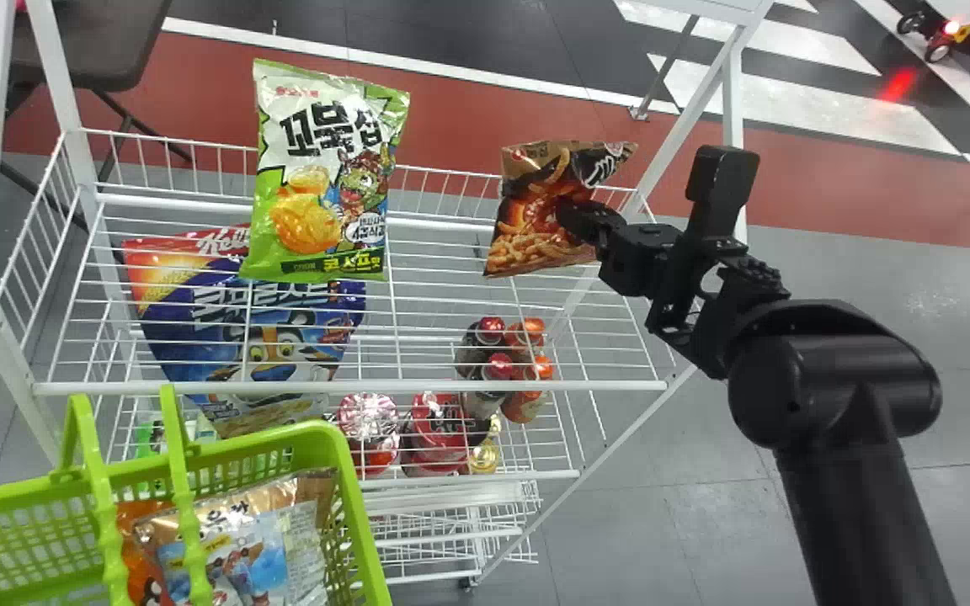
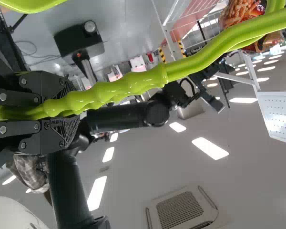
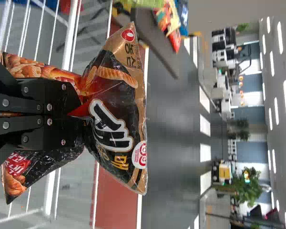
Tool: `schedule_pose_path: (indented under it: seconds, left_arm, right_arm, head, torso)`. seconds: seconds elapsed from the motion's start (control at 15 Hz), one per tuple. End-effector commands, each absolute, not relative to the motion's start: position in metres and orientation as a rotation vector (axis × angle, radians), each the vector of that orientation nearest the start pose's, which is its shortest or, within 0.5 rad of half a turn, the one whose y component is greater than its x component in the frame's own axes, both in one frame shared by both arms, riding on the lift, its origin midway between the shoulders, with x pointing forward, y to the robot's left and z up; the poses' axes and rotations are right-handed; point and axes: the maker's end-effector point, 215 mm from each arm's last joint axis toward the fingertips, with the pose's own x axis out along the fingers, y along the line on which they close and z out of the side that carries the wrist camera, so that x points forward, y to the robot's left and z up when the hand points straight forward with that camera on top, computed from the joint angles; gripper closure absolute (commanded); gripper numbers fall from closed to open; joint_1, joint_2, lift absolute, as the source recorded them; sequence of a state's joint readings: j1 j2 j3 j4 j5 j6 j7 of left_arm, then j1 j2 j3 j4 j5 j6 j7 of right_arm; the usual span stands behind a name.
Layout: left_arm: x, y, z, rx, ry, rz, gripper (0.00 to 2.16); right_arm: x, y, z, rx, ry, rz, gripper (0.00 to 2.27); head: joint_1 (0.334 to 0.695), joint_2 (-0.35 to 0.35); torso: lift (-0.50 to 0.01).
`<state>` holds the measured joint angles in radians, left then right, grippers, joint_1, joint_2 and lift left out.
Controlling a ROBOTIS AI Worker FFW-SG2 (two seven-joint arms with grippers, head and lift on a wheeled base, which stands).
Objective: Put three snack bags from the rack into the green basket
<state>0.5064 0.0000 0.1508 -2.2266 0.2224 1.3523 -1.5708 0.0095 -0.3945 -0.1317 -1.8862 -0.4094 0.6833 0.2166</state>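
Green plastic lattice basket (image 1: 365, 539), near L of the R fingers & well apart from them: a brown-and-blue snack bag (image 1: 262, 539) lies in it w/ an orange pack (image 1: 133, 526) partly under. White wire rack (image 1: 418, 387): a green-and-white snack bag (image 1: 325, 168) by the back rail, L of the R fingers; lower down, a big blue snack bag (image 1: 258, 337) & red- and orange-topped drinks (image 1: 492, 330).

R gripper (image 1: 579, 220): fingers closed on a crinkly brown-and-black snack bag (image 1: 527, 227), pinched mid-body, the bag jutting out both sides & past the tips, over the rack's back R part. L gripper (image 2: 69, 112): fingers clamped round the basket's knobbly green handle (image 2: 133, 86).

Edges: slanted white post (image 1: 685, 122) close by the R fingers; wire shelf btwn held bag & green-and-white one; grey floor (image 1: 940, 337) on the R arm's outer side.
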Motion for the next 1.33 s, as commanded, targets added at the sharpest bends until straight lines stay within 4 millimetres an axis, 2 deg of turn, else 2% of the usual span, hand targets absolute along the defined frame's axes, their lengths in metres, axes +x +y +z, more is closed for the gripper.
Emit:
schedule_pose_path:
  seconds: [0.0, 0.07, 0.13, 0.4, 0.6, 0.8, 1.0, 1.27]
  left_arm:
    - [0.197, 0.047, -0.331, -1.080, 0.768, -1.372, 2.15]
    - [0.197, 0.047, -0.331, -1.081, 0.767, -1.373, 2.15]
    - [0.197, 0.047, -0.331, -1.081, 0.767, -1.373, 2.15]
    - [0.198, 0.042, -0.328, -1.075, 0.762, -1.393, 2.15]
    - [0.198, 0.040, -0.328, -1.077, 0.764, -1.399, 2.15]
    - [0.197, 0.040, -0.328, -1.080, 0.767, -1.400, 2.15]
    - [0.194, 0.033, -0.326, -1.082, 0.773, -1.420, 2.15]
    - [0.189, 0.020, -0.324, -1.078, 0.786, -1.450, 2.15]
  right_arm:
    - [0.538, -0.281, -0.320, 0.071, 0.390, 0.295, 2.25]
    - [0.523, -0.267, -0.319, 0.090, 0.421, 0.330, 2.25]
    - [0.504, -0.249, -0.324, 0.114, 0.476, 0.378, 2.25]
    - [0.442, -0.195, -0.346, 0.167, 0.661, 0.535, 2.25]
    - [0.393, -0.156, -0.346, 0.204, 0.770, 0.670, 2.25]
    - [0.354, -0.133, -0.340, 0.219, 0.849, 0.770, 2.25]
    - [0.325, -0.105, -0.339, 0.262, 0.899, 0.873, 2.25]
    - [0.301, -0.075, -0.354, 0.322, 0.960, 0.955, 2.25]
  head:
    - [0.695, -0.350]
    - [0.695, -0.350]
    - [0.695, -0.350]
    - [0.695, -0.313]
    - [0.695, -0.267]
    - [0.695, -0.231]
    - [0.695, -0.202]
    - [0.695, -0.156]
  torso:
    - [0.000]
    - [0.000]
    - [0.000]
    - [0.000]
    - [0.000]
    - [0.000]
    - [0.000]
    - [0.000]
